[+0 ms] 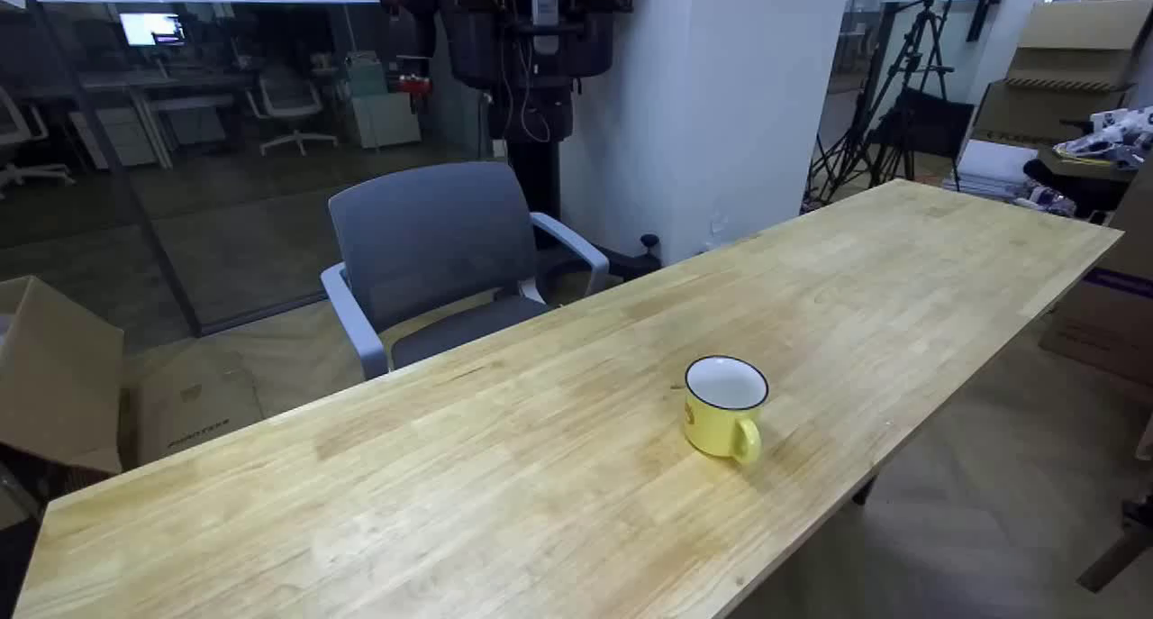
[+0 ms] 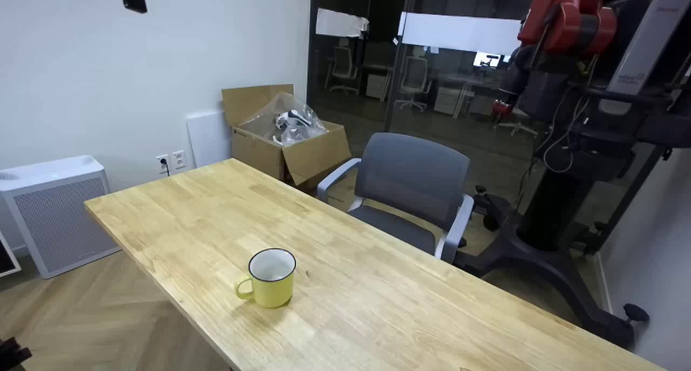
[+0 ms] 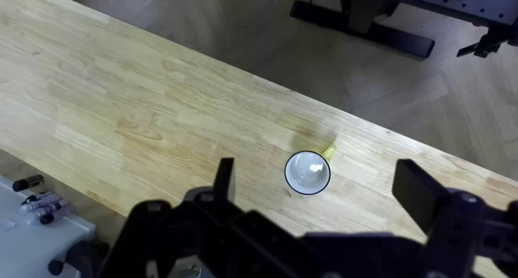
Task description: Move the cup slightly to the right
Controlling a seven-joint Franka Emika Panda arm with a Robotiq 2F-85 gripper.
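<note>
claw [image 3: 315,177] is nearest, along the bottom of the wrist frame, its two sides spread wide apart with nothing gripped, i guess to leave room for the cup [image 3: 306,176]. cup sits upright, right of center, handle [image 3: 328,151] toward the upper right, so its round body looks like the easy grab. that's on the bench [image 3: 162,108], flat enough that it should be steady. farther off, left of center in an exterior view, a chair [image 1: 432,250] faces it, probably someone's work seat.
</note>
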